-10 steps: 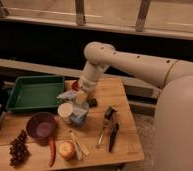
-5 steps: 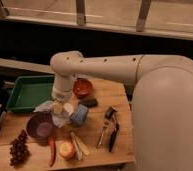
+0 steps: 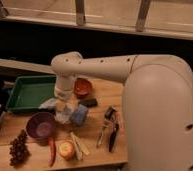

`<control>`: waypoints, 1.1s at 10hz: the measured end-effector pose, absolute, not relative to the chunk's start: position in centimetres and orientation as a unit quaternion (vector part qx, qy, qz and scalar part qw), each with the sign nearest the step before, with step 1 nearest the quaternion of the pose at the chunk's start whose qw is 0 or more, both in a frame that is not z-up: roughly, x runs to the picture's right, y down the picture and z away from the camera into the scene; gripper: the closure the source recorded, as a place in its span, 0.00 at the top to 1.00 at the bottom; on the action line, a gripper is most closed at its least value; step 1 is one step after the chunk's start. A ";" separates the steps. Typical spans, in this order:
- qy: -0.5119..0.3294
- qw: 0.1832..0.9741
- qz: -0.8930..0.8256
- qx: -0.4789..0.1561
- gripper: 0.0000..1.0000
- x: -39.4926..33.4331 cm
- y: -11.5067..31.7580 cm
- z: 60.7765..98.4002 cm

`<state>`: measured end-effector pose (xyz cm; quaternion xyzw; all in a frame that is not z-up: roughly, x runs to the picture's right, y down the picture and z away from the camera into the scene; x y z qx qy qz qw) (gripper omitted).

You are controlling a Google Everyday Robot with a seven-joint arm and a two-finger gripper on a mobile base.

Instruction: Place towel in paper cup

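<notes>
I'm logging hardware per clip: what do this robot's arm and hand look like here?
The arm is smooth cream-white, built of thick rounded tubular segments with a bulbous joint cap at its elbow. A much broader white rounded body section fills the right foreground. No cables show. The hand sits low over the wooden table, below a short whitish wrist section; its details are hard to make out.

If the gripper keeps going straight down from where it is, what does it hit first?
Hard to tell. The gripper points down at the table beside the green tray. It is still well above the table; the paper cup isn't discernible.
</notes>
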<state>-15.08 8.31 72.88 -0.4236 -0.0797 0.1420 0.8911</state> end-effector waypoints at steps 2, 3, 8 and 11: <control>-0.061 0.893 0.152 -0.419 0.00 -14.3 8.3 74.6; -0.059 0.892 0.153 -0.421 0.00 -14.5 8.6 74.9; -0.046 0.885 0.155 -0.437 0.47 -14.6 10.8 75.2; -0.038 0.888 0.165 -0.428 0.63 -13.5 9.9 75.2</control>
